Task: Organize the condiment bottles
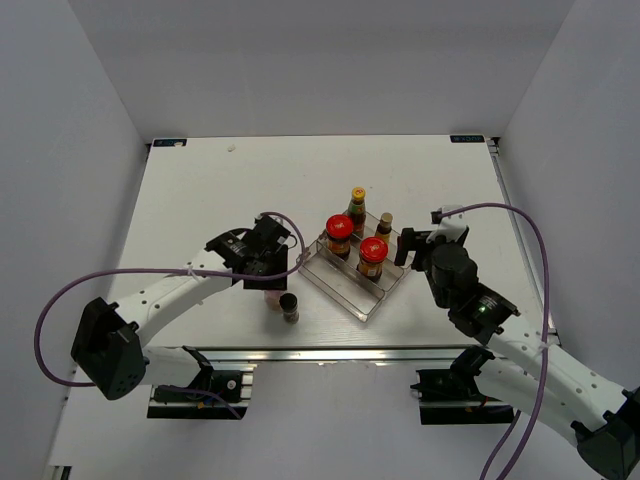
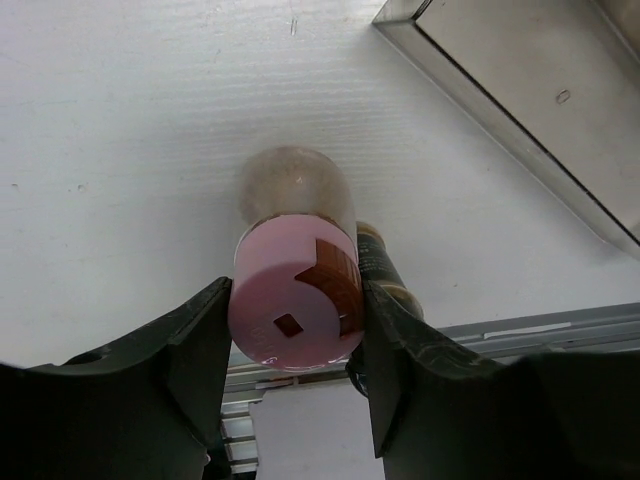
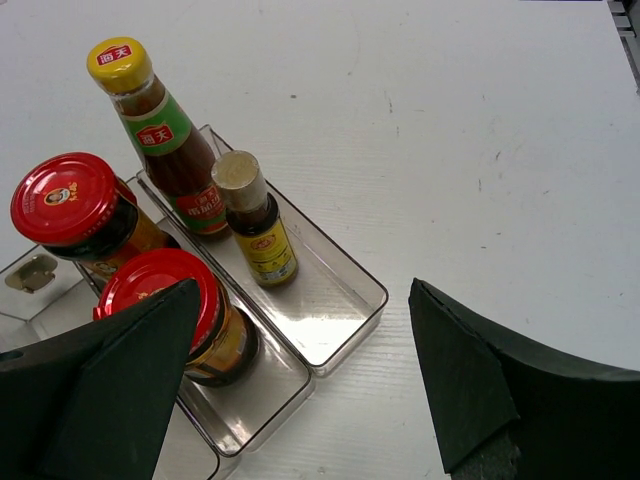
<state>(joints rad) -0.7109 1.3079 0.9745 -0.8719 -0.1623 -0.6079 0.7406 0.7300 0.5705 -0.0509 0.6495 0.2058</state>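
My left gripper point(image 2: 292, 330) is shut on the pink-capped shaker point(image 2: 297, 300), which stands on the table just left of the clear stepped tray point(image 1: 372, 303); it also shows in the top view point(image 1: 272, 297). The dark-capped spice jar point(image 1: 289, 307) stands right beside it. In the tray stand two red-lidded jars point(image 3: 62, 198) point(image 3: 165, 290), a tall yellow-capped sauce bottle point(image 3: 160, 135) and a small tan-capped bottle point(image 3: 252, 218). My right gripper point(image 3: 305, 385) is open and empty, above the tray's right end.
The tray's front step point(image 3: 40, 275) and the near end of its back step point(image 3: 325, 310) hold nothing. The metal rail point(image 1: 330, 352) runs along the table's near edge, close in front of the spice jar.
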